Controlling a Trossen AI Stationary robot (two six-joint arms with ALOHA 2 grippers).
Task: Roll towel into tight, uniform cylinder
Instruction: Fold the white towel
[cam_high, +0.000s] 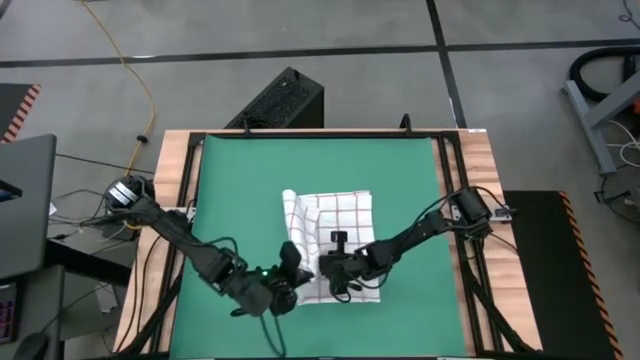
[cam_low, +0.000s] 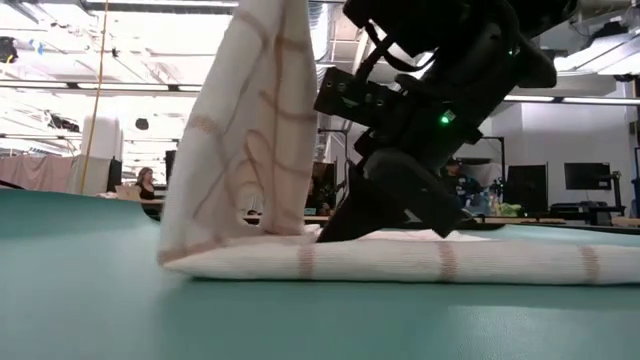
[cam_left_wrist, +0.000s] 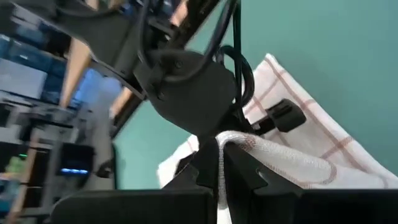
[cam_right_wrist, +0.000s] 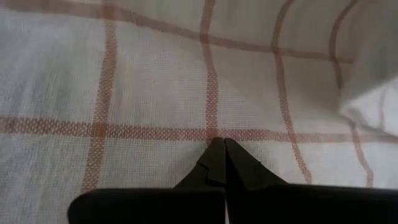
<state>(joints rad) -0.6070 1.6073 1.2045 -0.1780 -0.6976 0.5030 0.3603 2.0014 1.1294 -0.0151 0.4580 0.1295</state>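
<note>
The towel (cam_high: 335, 215), white with a thin red grid, lies on the green mat (cam_high: 230, 190) near its middle. In the low view a flat, layered part (cam_low: 420, 258) rests on the mat. At its left end a flap (cam_low: 250, 120) rises steeply out of the picture's top. My left gripper (cam_left_wrist: 222, 149) is shut on towel cloth at the towel's near left corner (cam_high: 292, 270). Beside it, my right gripper (cam_right_wrist: 222, 146) is shut, with its tips on the flat towel (cam_high: 332, 270). My left gripper pinches a bunched edge or fold of the towel (cam_left_wrist: 249, 144) between its fingertips, and the cloth drapes over them to one side. The held cloth is lifted off the mat while the rest of the towel lies flat. My right gripper presses its shut fingertips (cam_low: 335, 232) down on the flat towel's upper face, on a red grid line (cam_right_wrist: 211, 127). The fingers slant down from the table's right side. The cloth under them lies flat on the mat.
Bare green mat (cam_low: 120, 300) surrounds the towel on all sides. A black frame (cam_high: 300, 133) and wooden table edges (cam_high: 480, 160) border the mat. Cables run along both arms. A person (cam_low: 147, 185) sits in the room far behind the table.
</note>
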